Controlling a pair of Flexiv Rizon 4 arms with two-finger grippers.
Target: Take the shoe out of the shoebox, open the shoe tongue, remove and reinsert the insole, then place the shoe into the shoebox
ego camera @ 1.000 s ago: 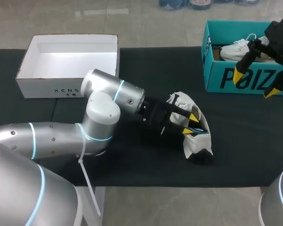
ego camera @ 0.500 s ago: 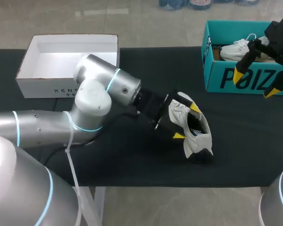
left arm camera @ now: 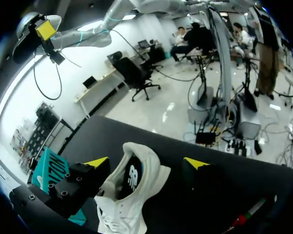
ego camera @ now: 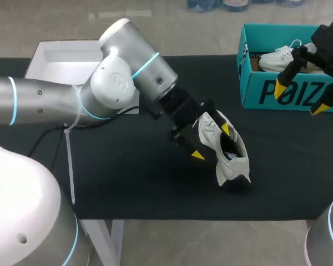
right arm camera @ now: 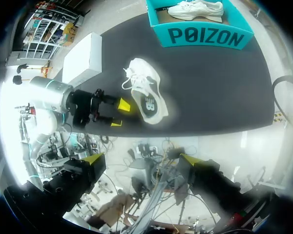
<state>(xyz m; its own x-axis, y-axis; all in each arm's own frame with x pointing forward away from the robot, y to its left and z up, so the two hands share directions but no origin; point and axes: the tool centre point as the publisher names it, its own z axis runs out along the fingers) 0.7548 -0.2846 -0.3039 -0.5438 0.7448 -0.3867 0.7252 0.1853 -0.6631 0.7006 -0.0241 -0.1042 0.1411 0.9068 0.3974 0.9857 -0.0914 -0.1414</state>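
My left pincer [ego camera: 212, 142] spreads wide astride the white sneaker [ego camera: 231, 159] standing upright on the bench [ego camera: 127, 177] — gripping nothing, poised, I judge, for the tongue — while my right pincer [ego camera: 299, 98] hangs open, empty, by the teal shoebox [ego camera: 250, 83].

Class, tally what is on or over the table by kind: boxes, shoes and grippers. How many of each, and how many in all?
Boxes: 2, teal box, white box
Shoes: 2, shoe on the table, shoe in the teal box
Grippers: 2, left gripper, right gripper
Total: 6
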